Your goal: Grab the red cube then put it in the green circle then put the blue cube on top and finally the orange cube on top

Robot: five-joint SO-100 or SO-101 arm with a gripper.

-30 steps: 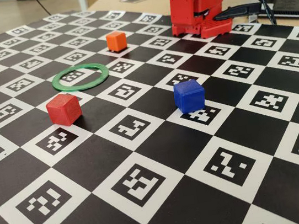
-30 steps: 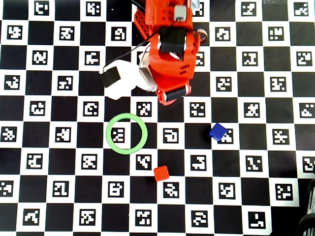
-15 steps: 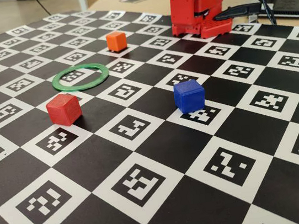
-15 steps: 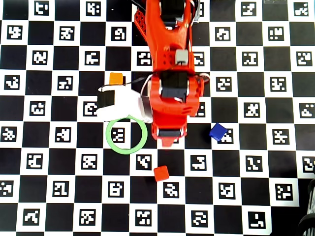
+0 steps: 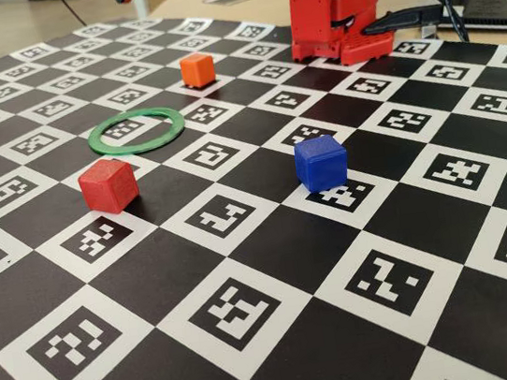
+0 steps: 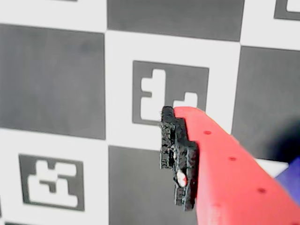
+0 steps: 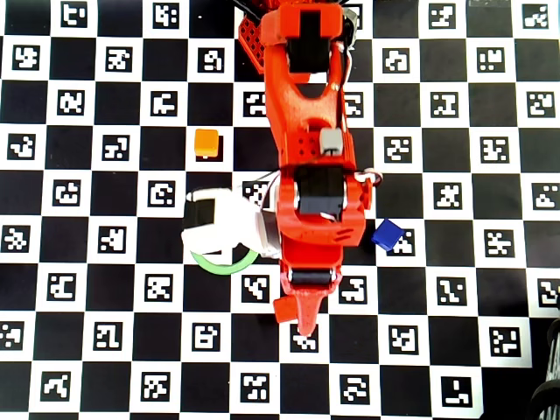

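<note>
Hovers the gripper (image 7: 304,322) above the red cube (image 7: 284,308), likely lining up the first grab. Shows one finger only, so cannot tell whether apart or together. Finds the cube on the board near the ring (image 5: 136,131), outside it.

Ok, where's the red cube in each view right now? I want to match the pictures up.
Fixed view: the red cube sits left of centre, in front of the green circle.
Overhead view: red cube just below centre, partly under the arm, below-right of the green circle.
Wrist view: not in it.
Shared landmark: the green circle, in the fixed and overhead views.
</note>
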